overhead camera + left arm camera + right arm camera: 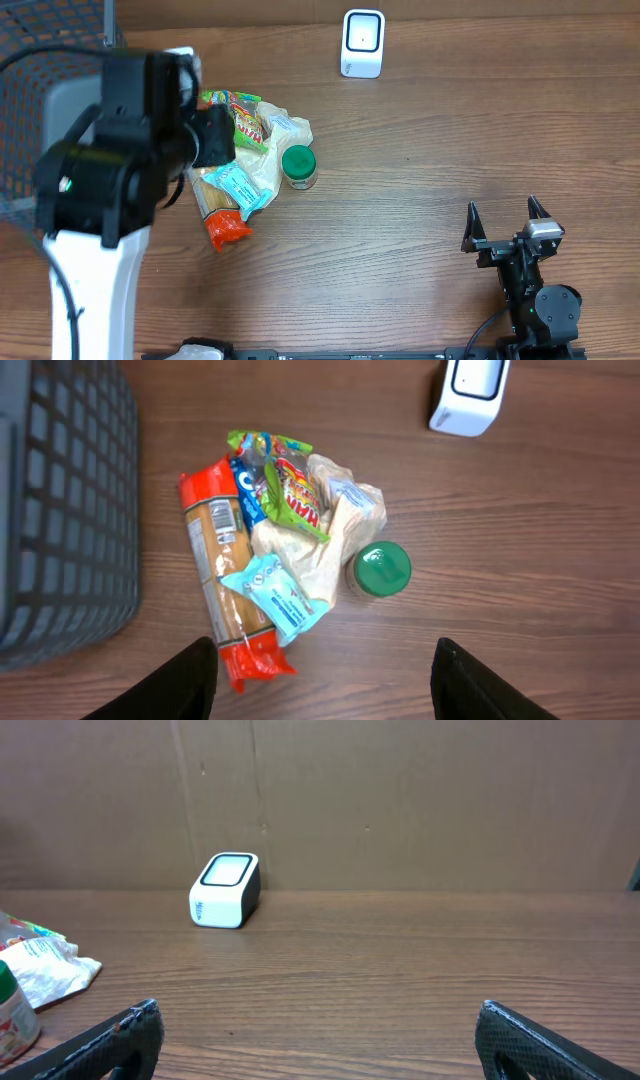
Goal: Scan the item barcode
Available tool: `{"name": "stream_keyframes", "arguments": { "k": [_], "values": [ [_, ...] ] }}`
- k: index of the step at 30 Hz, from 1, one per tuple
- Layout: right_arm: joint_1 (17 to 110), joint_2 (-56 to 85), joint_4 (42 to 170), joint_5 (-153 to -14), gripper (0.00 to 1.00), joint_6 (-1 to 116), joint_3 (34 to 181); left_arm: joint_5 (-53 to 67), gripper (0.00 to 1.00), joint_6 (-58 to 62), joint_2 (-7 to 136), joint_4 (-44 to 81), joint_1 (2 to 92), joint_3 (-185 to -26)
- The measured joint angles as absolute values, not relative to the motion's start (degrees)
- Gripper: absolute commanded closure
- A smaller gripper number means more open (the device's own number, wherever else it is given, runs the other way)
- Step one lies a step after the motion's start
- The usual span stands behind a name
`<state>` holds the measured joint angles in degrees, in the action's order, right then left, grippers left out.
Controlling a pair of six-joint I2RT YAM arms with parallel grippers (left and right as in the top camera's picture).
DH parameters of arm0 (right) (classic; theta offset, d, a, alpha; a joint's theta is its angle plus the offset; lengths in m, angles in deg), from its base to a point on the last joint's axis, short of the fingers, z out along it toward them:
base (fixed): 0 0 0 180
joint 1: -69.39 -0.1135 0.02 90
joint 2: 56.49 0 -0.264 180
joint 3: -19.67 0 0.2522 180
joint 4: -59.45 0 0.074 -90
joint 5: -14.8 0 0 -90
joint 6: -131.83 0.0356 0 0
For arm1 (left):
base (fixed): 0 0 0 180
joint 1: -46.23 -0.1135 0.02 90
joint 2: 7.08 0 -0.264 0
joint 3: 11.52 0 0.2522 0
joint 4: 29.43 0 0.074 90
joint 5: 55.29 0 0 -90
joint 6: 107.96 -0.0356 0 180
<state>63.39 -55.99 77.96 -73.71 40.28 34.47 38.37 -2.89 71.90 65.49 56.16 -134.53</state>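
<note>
A pile of grocery items lies at the table's left: a long red-ended cracker pack, a light blue packet, a green candy bag, a crumpled white bag and a green-lidded jar. The white barcode scanner stands at the back centre, and also shows as the scanner. My left gripper hovers open above the pile's near end, nothing between its fingers. My right gripper stands wide open and empty at the front right, far from the pile.
A dark mesh basket sits left of the pile, close to the cracker pack. A brown cardboard wall rises behind the scanner. The left arm covers part of the pile in the overhead view.
</note>
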Motion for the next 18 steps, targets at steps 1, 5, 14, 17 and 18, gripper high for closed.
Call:
{"name": "stream_keyframes", "arguments": {
  "k": [1,5,14,17,18],
  "values": [
    [63.41,-55.99,77.99,-73.68,0.00,40.28,34.47,38.37,0.40,-2.89,71.09,65.71,56.16,-134.53],
    [63.39,-55.99,78.01,-73.66,0.00,40.28,34.47,38.72,0.40,-2.89,67.70,66.68,56.19,-134.53],
    [63.39,-55.99,77.99,-73.68,0.00,40.26,34.47,41.10,0.40,-2.80,64.82,69.23,56.19,-134.51],
    [63.39,-55.99,77.99,-73.68,0.00,40.28,34.47,41.34,0.42,-1.88,64.91,69.21,56.19,-133.90],
    [63.39,-55.99,77.96,-73.68,0.00,40.26,34.47,41.43,0.42,-1.58,64.91,69.23,56.19,-133.50]
  ]
}}
